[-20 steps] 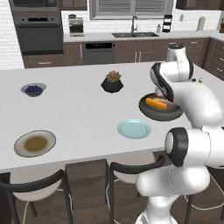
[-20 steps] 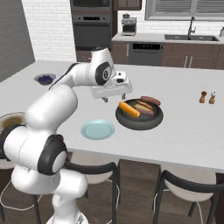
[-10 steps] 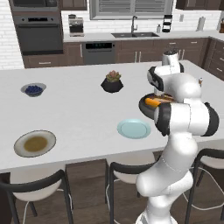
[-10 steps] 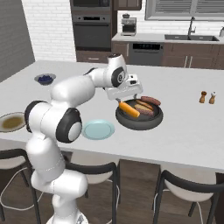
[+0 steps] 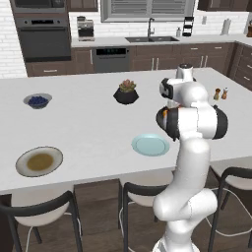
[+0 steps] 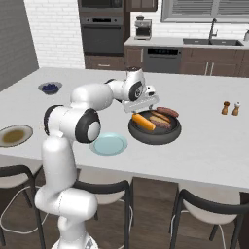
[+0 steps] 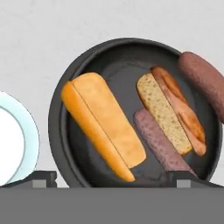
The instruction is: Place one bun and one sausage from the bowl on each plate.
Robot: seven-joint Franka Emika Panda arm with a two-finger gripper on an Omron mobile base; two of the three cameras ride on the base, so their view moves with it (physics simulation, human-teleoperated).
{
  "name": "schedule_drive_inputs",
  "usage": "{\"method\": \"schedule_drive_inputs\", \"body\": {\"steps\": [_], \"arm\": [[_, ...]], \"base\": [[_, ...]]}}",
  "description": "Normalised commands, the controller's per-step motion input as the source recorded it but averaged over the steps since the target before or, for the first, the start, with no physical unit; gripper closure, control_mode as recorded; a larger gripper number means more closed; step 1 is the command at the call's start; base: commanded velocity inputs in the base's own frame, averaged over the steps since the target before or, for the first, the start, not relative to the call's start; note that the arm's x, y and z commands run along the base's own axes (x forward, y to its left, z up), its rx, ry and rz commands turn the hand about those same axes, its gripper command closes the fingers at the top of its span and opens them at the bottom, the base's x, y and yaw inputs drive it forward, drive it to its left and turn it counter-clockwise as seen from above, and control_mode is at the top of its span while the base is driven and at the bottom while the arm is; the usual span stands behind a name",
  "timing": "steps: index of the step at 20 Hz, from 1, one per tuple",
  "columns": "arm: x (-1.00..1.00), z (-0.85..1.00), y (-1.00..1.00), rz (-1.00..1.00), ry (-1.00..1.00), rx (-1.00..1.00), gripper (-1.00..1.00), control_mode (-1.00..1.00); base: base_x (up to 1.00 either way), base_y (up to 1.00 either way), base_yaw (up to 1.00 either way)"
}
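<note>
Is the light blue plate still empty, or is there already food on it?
Empty. The light blue plate shows a bare surface, while both buns and both sausages lie in or on the dark bowl beside it.

light blue plate (image 7: 15,140) cut by edge, sausage (image 7: 204,78) cropped

The bowl (image 7: 59,127) is dark grey, nearly black. One bun (image 7: 103,124) is bright orange with a paler tan cut face; the other bun (image 7: 168,109) is speckled tan inside with an orange-brown crust. One sausage is dull reddish-brown; the other is dull purplish-mauve. One plate (image 6: 109,144) is plain light blue; the other plate (image 5: 39,161) has a grey rim and brownish centre. The counter (image 5: 93,128) is pale grey-white. The small grey dish (image 5: 37,101) holds blue berries.
</note>
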Motion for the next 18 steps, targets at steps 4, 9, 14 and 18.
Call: {"method": "schedule_drive_inputs", "body": {"steps": [4,9,14,18], "arm": [[0.86,-0.45,0.0,0.12,0.14,0.0,-1.0,-1.0],[0.07,-0.14,0.05,0.07,0.12,0.0,-1.0,-1.0],[-0.13,-0.26,0.26,0.06,0.01,0.0,-1.0,-1.0],[-0.07,-0.56,0.24,0.06,0.0,0.0,-1.0,-1.0]], "base": [[0.0,0.0,0.0],[0.0,0.0,0.0],[0.0,0.0,0.0],[0.0,0.0,0.0]]}}
